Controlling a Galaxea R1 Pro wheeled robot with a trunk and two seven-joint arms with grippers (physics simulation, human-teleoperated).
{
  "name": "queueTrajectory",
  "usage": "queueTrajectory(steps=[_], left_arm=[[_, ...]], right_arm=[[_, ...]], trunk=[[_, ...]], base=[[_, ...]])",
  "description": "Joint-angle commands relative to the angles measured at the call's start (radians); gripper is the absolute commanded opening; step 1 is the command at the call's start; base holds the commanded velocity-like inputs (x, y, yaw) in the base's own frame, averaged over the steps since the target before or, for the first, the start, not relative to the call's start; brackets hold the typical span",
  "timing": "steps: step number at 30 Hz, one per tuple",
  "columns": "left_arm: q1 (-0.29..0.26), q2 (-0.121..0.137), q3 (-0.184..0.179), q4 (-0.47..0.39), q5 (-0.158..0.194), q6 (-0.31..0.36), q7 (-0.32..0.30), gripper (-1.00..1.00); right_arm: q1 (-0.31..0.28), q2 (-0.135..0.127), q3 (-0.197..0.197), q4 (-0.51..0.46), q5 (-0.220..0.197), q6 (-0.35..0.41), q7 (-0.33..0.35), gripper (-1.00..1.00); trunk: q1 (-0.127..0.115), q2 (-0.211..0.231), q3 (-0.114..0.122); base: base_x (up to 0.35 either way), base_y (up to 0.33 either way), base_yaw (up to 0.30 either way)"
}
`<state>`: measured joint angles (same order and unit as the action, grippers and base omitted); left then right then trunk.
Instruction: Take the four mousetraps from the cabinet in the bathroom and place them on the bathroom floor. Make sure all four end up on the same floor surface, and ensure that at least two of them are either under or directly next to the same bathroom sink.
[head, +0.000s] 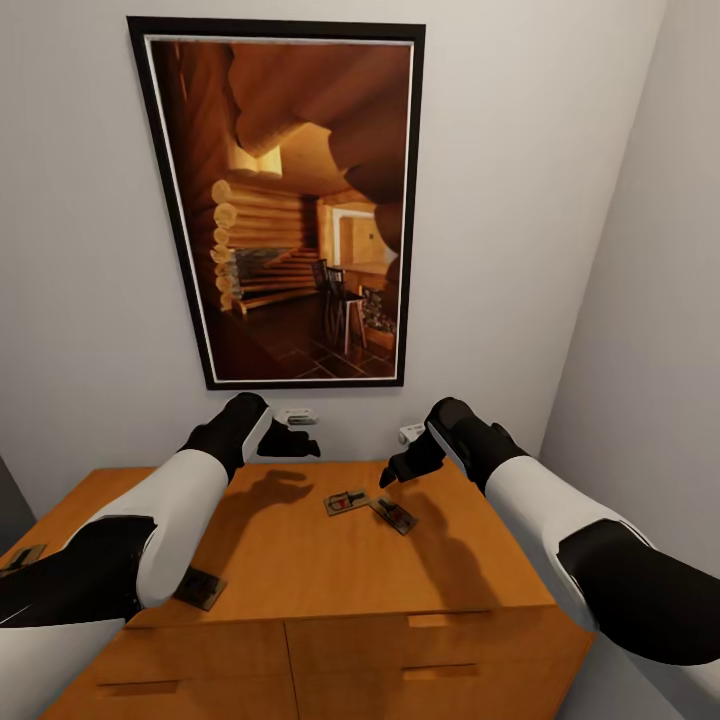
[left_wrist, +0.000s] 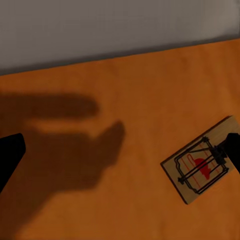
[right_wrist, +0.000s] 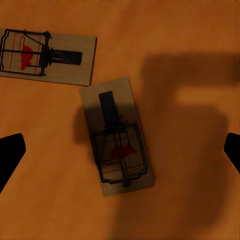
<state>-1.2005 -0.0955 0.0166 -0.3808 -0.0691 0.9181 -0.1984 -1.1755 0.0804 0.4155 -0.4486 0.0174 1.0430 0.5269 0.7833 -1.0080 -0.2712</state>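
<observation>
**A:** Four mousetraps lie on the cabinet top, none lifted yet. Two sit together near the middle: one mousetrap at about twelve o'clock from the cabinet's centre, the second mousetrap just beside it toward two o'clock. A third mousetrap lies at the front edge near eight o'clock, partly under the left forearm, and a fourth mousetrap is far off at nine o'clock.

**B:** And the grippers?

**A:** The right gripper hangs over the middle pair with its fingers spread wide; in the right wrist view the second mousetrap lies between the two dark fingertips, nothing touching it. The left gripper hovers by the back wall under the picture, also spread, with the first mousetrap off to one side of its view.

**B:** So how should the right pick go?

**A:** I'd judge the board's long axis sits somewhat skewed to the finger line. Turn the wrist until the pads face the long edges, come straight down, and close across the narrow width. The board is thin and flat, so the tips must nearly reach the wood, or they'll slide over it. Keep clear of the neighbouring trap, which lies close.
</observation>
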Motion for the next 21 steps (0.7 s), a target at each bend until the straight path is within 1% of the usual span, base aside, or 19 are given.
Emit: queueTrajectory(steps=[1, 18, 20, 21], left_arm=[[-0.001, 0.0, 0.002, -0.001, -0.008, 0.004, -0.006, 1.0], [-0.001, -0.001, 0.002, -0.001, -0.008, 0.003, -0.005, 1.0], [-0.001, -0.001, 0.002, -0.001, -0.008, 0.003, -0.005, 1.0], [-0.001, -0.001, 0.002, -0.001, -0.007, 0.002, -0.006, 1.0]], right_arm=[[-0.001, -0.001, 0.004, -0.001, 0.002, 0.003, 0.004, 1.0], [-0.001, -0.001, 0.009, 0.001, 0.003, -0.003, 0.004, 1.0], [0.0, -0.002, 0.01, 0.003, 0.003, -0.007, 0.004, 1.0], [0.0, -0.001, 0.012, 0.028, 0.003, -0.029, 0.004, 1.0]], trunk=[[0.0, -0.001, -0.001], [0.0, -0.001, -0.001], [0.0, -0.001, -0.001], [0.0, -0.001, -0.001]], base=[[0.014, 0.0, 0.0], [0.004, 0.0, 0.0], [0.0, 0.0, 0.0], [0.0, 0.0, 0.0]])
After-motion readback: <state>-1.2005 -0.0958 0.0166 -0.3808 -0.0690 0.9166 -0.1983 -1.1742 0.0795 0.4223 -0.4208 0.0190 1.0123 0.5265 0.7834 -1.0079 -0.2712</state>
